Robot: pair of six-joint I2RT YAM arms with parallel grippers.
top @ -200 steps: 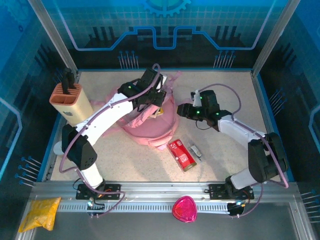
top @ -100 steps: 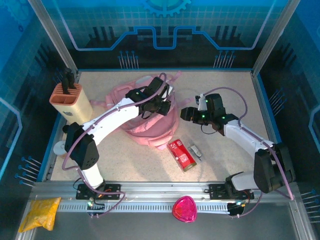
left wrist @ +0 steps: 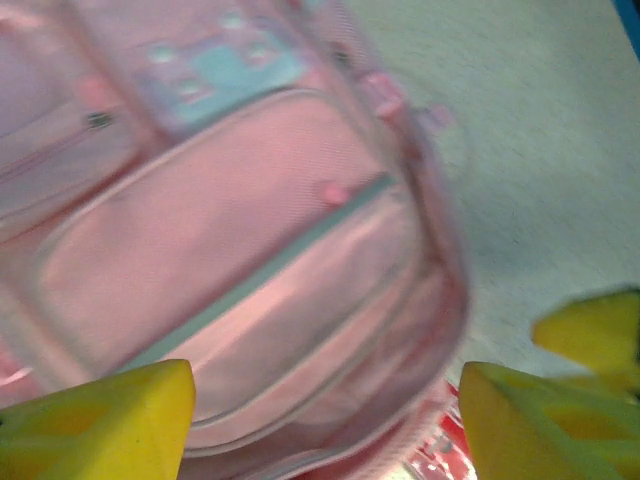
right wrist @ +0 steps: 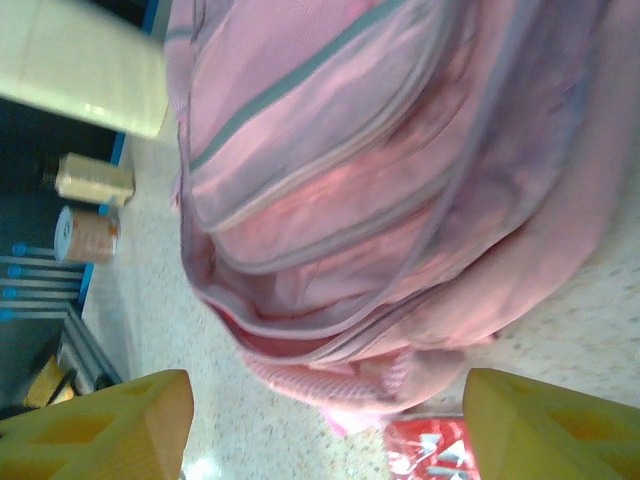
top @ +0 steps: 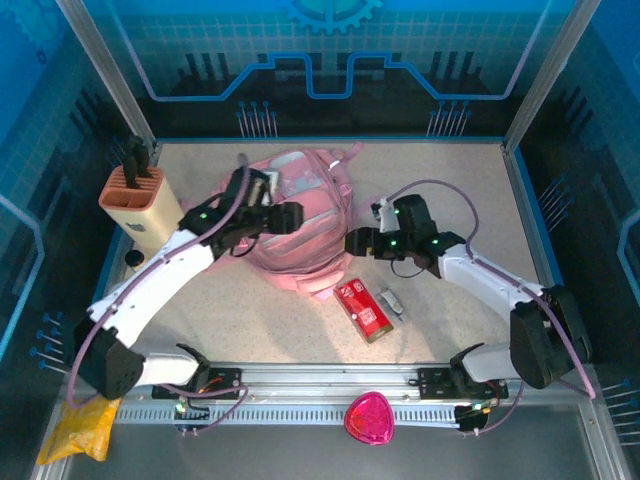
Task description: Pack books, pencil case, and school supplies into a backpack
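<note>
The pink backpack lies in the middle of the table, its front pocket facing up. My left gripper hovers at its left side, open, with the backpack beyond its empty yellow fingertips. My right gripper stands open at the backpack's lower right edge, looking at its zip opening. The red pencil case lies on the table in front of the backpack, with a corner of the case below the right gripper. A small grey-white school supply piece lies right of the case. The books are hidden.
A beige knife block stands at the back left. On the front rail lie a pink heart-shaped thing and a yellow plastic bag, half behind the left arm. There is bare tabletop in front and to the right.
My left arm has drawn back leftward off the backpack and its gripper has opened. The backpack has settled flatter. The right gripper has opened wider and shifted slightly toward the backpack's lower edge.
</note>
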